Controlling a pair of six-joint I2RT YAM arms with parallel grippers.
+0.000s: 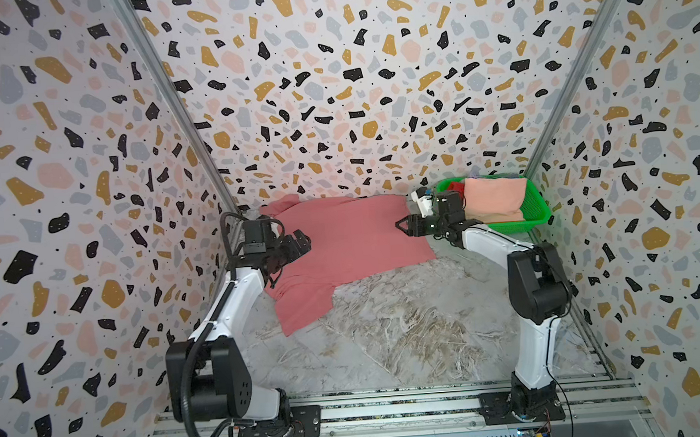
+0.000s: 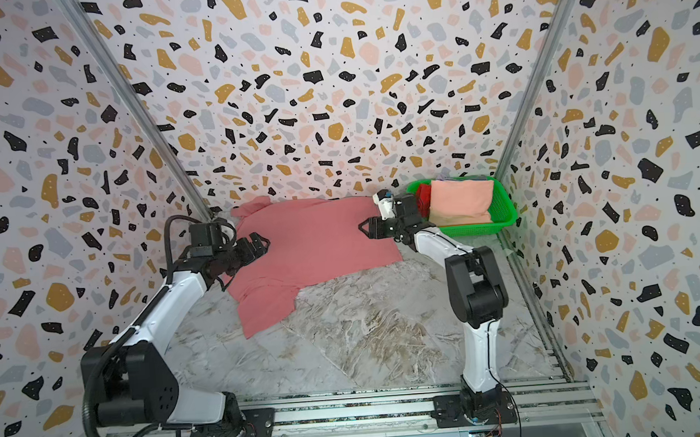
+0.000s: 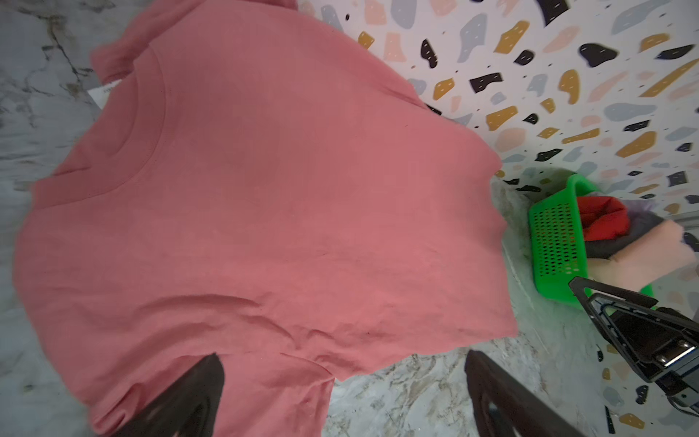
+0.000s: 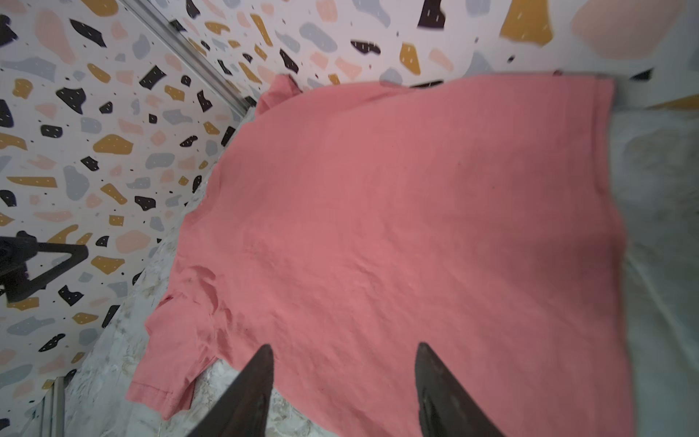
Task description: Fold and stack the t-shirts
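Pink shirt [image 1: 350, 244] lies spread flat, unfolded, on the worktop [image 1: 409, 328] beside the basket [image 1: 541, 212]. Peach shirt [image 1: 493, 198] and red shirt [image 1: 456, 187] sit inside the basket. Left claw [image 1: 303, 242] and right claw [image 1: 399, 225] are both spread, empty, over the pink shirt. No fold or stack yet

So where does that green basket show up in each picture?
Top view: green basket at the far right corner.
Top view: same far right corner.
Left wrist: beyond the pink t-shirt's far edge.
Right wrist: not in it.
Shared landmark: the pink t-shirt, in all four views.
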